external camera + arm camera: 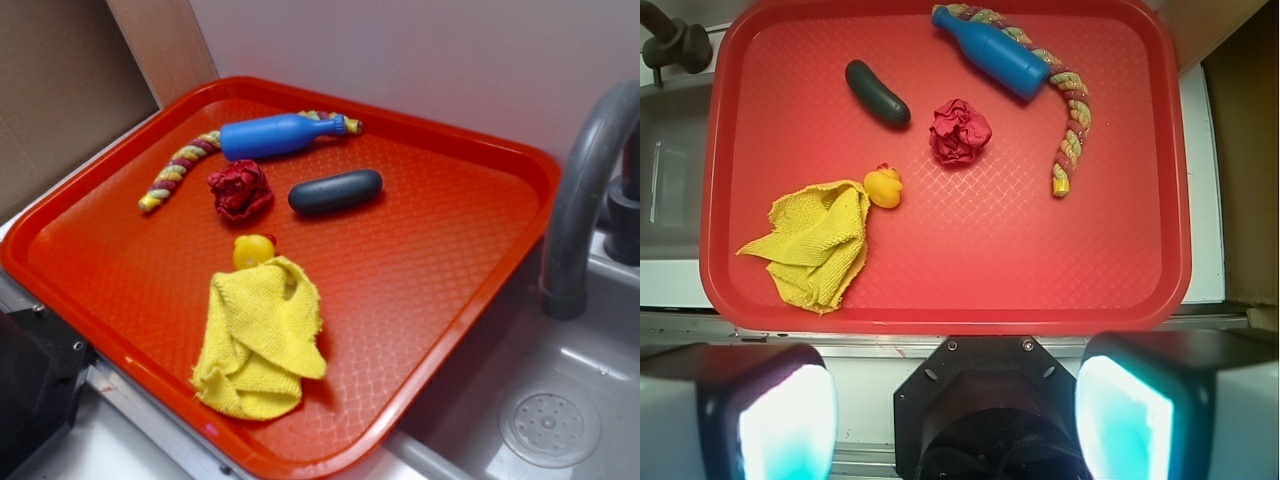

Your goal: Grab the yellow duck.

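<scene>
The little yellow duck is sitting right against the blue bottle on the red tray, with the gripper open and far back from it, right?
Not quite. The yellow duck touches the yellow cloth, not the blue bottle, which lies at the far side of the red tray. The wrist view shows this clearly. The rest holds: the gripper is open and well back from the duck.

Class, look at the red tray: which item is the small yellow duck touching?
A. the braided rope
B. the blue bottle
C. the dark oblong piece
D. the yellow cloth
D: the yellow duck sits right against the edge of the yellow cloth, while the blue bottle, the dark oblong piece and the braided rope all lie apart from it across the red tray.
</scene>
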